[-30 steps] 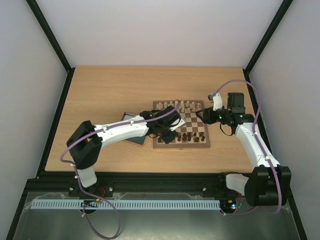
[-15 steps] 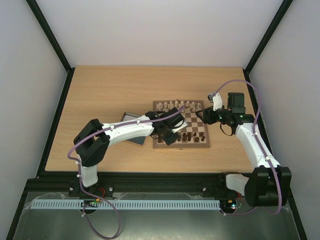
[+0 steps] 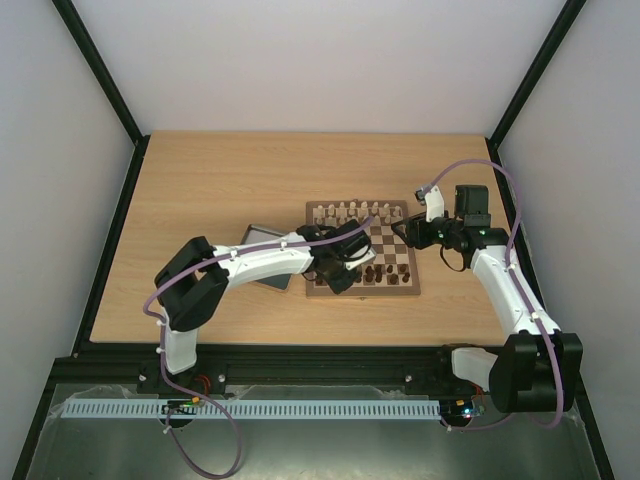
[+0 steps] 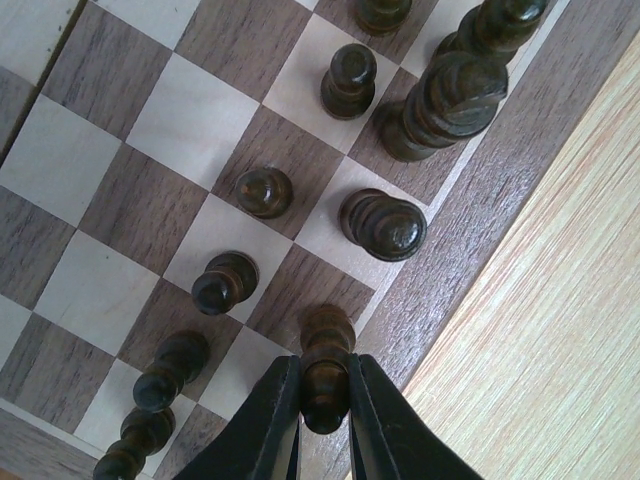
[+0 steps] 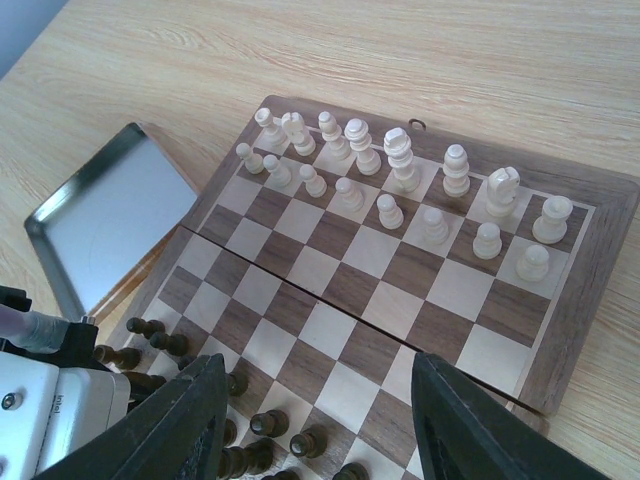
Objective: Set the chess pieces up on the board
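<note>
In the left wrist view my left gripper (image 4: pixel 322 372) is shut on the top of a dark chess piece (image 4: pixel 325 335). Its base is over a dark square beside the board's brown border (image 4: pixel 470 215); I cannot tell whether it touches. Other dark pieces stand close by: a pawn (image 4: pixel 265 192) and a taller piece (image 4: pixel 383 224). From above, the left gripper (image 3: pixel 345 268) is over the near left part of the board (image 3: pixel 362 292). My right gripper (image 3: pixel 405 235) hovers open at the board's right edge. Its wrist view shows the right gripper (image 5: pixel 320 365) holding nothing above the board (image 5: pixel 600 260).
Cream-coloured pieces (image 5: pixel 400 165) fill the two far rows of the board. A shiny metal tray (image 3: pixel 258 236) lies just left of the board, partly under my left arm; the same tray (image 5: pixel 110 220) appears in the right wrist view. Bare wooden table (image 3: pixel 220 180) surrounds them.
My left gripper has shifted only slightly with the dark piece in it, and that arm's elbow swung right. The right arm has not moved.
</note>
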Available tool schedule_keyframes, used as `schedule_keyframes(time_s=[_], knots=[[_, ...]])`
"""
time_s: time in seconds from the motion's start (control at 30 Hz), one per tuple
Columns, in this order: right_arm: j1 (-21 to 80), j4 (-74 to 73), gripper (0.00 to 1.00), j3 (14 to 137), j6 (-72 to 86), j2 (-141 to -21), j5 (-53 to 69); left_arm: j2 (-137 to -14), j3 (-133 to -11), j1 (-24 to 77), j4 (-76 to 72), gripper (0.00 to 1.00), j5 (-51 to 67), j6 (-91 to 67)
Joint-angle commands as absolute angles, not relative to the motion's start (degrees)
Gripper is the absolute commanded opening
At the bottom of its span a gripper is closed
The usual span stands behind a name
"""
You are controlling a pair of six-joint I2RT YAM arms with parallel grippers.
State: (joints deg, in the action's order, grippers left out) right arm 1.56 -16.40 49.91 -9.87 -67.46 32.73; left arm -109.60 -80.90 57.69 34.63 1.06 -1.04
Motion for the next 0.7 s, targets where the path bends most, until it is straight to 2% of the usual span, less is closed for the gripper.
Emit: schedule_keyframes(time_s=[0.0, 0.23, 0.67], knots=[[1.49, -17.38, 0.53, 49.32, -10.54, -67.85, 33.75, -110.71, -83.38, 58.10, 36.47, 0.11, 0.30, -1.03], [1.45, -17.56, 0.53, 49.27, -10.74, -67.71, 33.99, -111.61, -84.14, 58.10, 36.70, 0.13, 0.31, -1.40], [1.48, -17.64, 0.53, 49.41, -10.15, -67.59, 34.48, -109.79, -84.76, 58.13, 36.67, 0.28, 0.09, -2.15]])
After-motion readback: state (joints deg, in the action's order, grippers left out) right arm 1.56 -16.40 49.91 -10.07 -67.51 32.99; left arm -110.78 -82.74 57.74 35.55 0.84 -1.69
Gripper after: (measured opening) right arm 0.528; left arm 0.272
